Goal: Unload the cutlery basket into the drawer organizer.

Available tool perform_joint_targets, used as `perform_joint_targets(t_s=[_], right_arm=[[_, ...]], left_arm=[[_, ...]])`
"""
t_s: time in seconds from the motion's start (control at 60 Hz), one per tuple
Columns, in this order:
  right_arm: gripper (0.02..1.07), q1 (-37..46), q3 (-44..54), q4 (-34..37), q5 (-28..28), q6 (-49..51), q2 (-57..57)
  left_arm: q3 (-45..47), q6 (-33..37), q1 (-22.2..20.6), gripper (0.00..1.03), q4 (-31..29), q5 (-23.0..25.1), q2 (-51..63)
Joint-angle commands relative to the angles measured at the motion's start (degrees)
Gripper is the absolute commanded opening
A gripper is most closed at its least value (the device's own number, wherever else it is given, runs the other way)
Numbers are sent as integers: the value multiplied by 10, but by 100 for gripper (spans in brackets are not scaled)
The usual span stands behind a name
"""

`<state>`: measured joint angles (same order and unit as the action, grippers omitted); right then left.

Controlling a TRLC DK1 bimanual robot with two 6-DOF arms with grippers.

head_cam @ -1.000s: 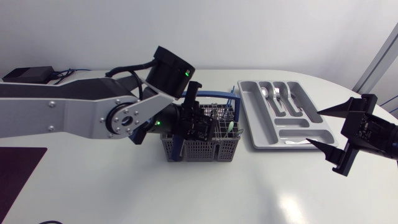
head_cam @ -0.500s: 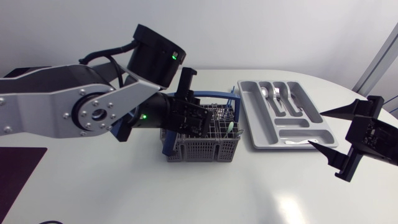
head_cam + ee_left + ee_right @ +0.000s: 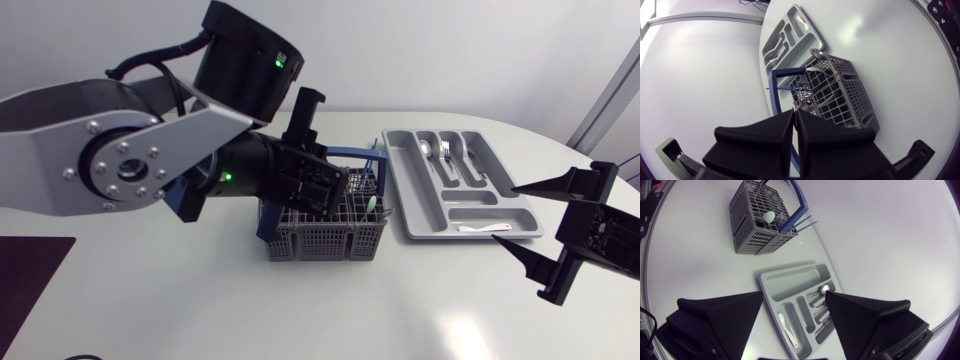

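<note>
The grey cutlery basket (image 3: 325, 235) with a blue handle (image 3: 352, 155) stands mid-table; utensils stick up in it, among them a pale green spoon (image 3: 371, 203). My left gripper (image 3: 322, 190) hangs just over the basket's left half, shut on a thin metal utensil (image 3: 268, 228). In the left wrist view the fingertips (image 3: 790, 116) meet, with a blue strip (image 3: 794, 157) between them and the basket (image 3: 840, 95) ahead. The grey drawer organizer (image 3: 425, 215) lies to the right and holds metal cutlery (image 3: 447, 155). My right gripper (image 3: 505, 210) is open, right of the organizer (image 3: 790, 287).
A black box (image 3: 45, 120) with cables sits at the far left rear. A dark mat (image 3: 30, 280) lies at the near left corner. The table's curved edge runs behind my right gripper.
My left arm has risen, lifting its gripper and the metal utensil up. My right gripper has drifted slightly right and nearer the front edge.
</note>
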<state>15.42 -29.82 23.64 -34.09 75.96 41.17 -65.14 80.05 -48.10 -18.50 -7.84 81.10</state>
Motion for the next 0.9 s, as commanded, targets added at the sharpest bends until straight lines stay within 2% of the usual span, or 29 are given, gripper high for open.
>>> perform_joint_targets(t_s=[0.0, 0.25, 0.383, 0.6, 0.733, 0.817, 0.883], right_arm=[[92, -4, 8, 12, 1, -13, -13], [92, -35, -14, 11, 2, -84, -43], [92, -78, -18, -12, 17, -158, -55], [92, -173, -8, -83, 75, -291, -61], [92, -261, 12, -137, 151, -348, -64], [91, -322, 28, -177, 210, -371, -65], [91, -369, 40, -206, 256, -378, -64]], left_arm=[[-36, 20, -9, 3, -5, -1, -1], [-67, 2, -7, 3, -27, -11, -31], [-82, -60, -10, 3, -43, -24, -41], [-150, -331, -33, 3, -74, -45, 13], [-190, -489, -45, 3, -88, -42, 64], [-226, -583, -42, 3, -111, -26, 100], [-253, -656, -30, 3, -136, 17, 121]])
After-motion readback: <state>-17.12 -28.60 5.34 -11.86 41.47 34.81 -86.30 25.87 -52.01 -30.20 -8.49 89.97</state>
